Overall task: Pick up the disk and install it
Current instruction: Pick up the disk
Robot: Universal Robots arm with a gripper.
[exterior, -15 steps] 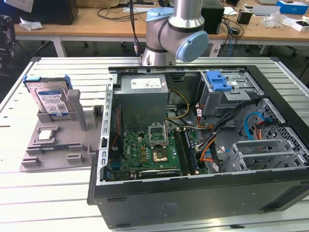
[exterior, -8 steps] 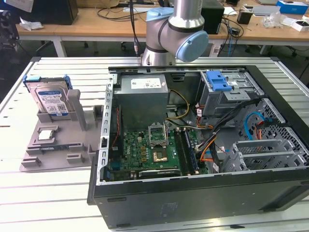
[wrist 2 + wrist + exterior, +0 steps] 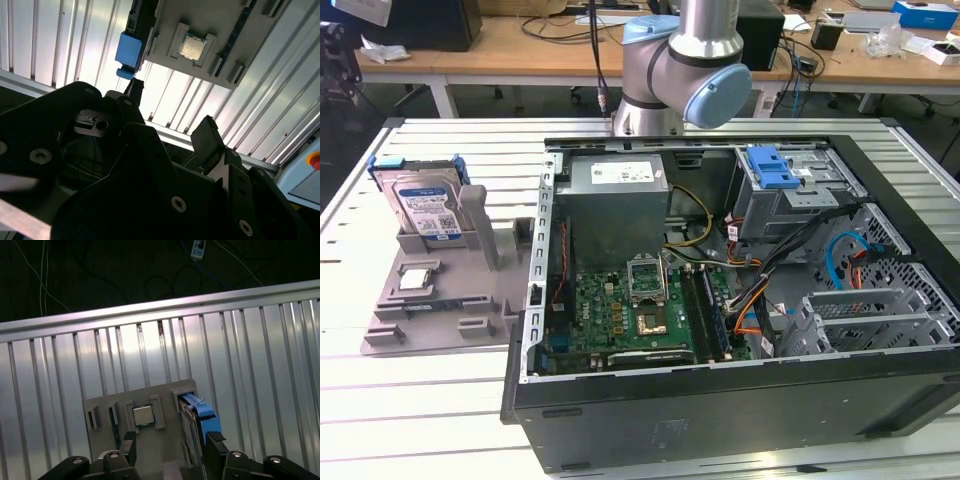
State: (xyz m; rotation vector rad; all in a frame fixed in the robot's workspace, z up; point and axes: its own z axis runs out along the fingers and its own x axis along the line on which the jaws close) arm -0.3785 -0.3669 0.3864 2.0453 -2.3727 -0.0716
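Flat silver disk (image 3: 423, 205), blue plastic rails, upright in grey plastic fixture (image 3: 440, 310) beside square silver chip (image 3: 415, 279); black gripper (image 3: 172, 442) fingers apart, empty

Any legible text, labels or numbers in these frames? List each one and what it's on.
None can be quoted:
disk label: print too small to read.
power supply sticker: blurred, unreadable.
CPU chip lid: markings not legible.
Nothing else is readable.
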